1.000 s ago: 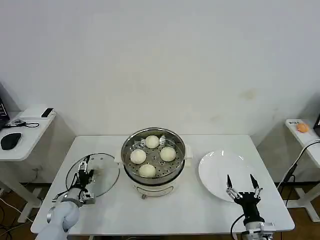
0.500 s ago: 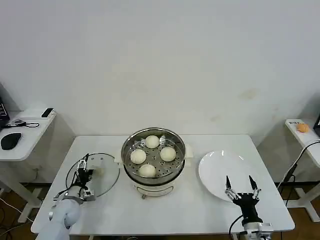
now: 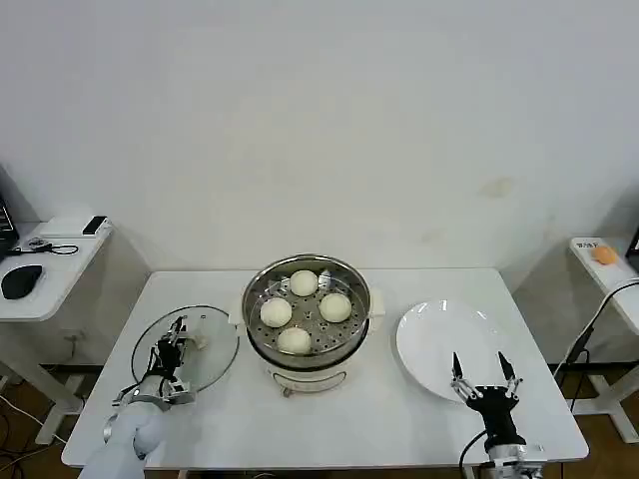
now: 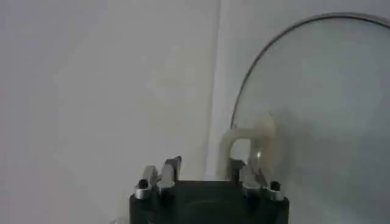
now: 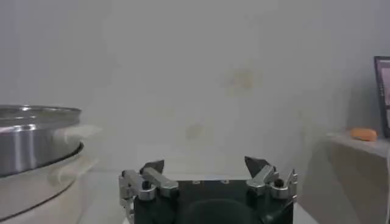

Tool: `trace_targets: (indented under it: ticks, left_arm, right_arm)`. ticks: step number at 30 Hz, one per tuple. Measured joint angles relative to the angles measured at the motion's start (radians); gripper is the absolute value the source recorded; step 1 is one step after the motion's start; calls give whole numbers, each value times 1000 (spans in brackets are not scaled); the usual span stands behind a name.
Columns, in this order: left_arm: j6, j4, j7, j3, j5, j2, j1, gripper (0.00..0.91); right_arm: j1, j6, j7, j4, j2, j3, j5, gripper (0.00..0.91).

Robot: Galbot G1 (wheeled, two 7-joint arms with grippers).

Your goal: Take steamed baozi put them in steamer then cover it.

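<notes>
Steamed baozi (image 3: pixel 303 311) sit in the steamer (image 3: pixel 307 361); left claw (image 3: pixel 173 346) and right claw (image 3: pixel 482 371) gape.

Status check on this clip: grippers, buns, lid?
Left gripper open at the lid handle. Right gripper open, idle by the plate. Four buns in the steamer, uncovered. Nothing in the way.

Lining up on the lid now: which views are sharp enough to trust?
Head view: sharp, even light, glints on the steamer rim. Left wrist view: soft; glass lid and cream handle blurred beside the left hand. Right wrist view: hazy.
</notes>
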Motion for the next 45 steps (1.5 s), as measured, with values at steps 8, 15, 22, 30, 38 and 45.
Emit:
trace_targets:
  ticks: [8,15,22,30,38,45]
  left_arm:
    - [-6,-20,-1,-14,-23,5,22,0]
    - [9,-81,1,-32,-27,1,61,0]
    - [103,-191,-7,-64,30,1,116,0]
    - [214,-337,17,-121,111,20,175,0]
    - [294,-484,46,-160,206,40,191,0]
    - [373,-602,114,-155,301,49,190,0]
  right_arm:
    - [14,-15,0,-12,-18,-4,12,907]
    - [40,-28,0,-29,-39,-8,31,907]
    - [72,-40,1,-50,-58,-16,52,907]
    - [115,-46,1,-84,-66,-29,76,907]
    - [150,-49,2,-113,-72,-36,89,907]
    - [162,-58,5,-120,-89,-24,101,907]
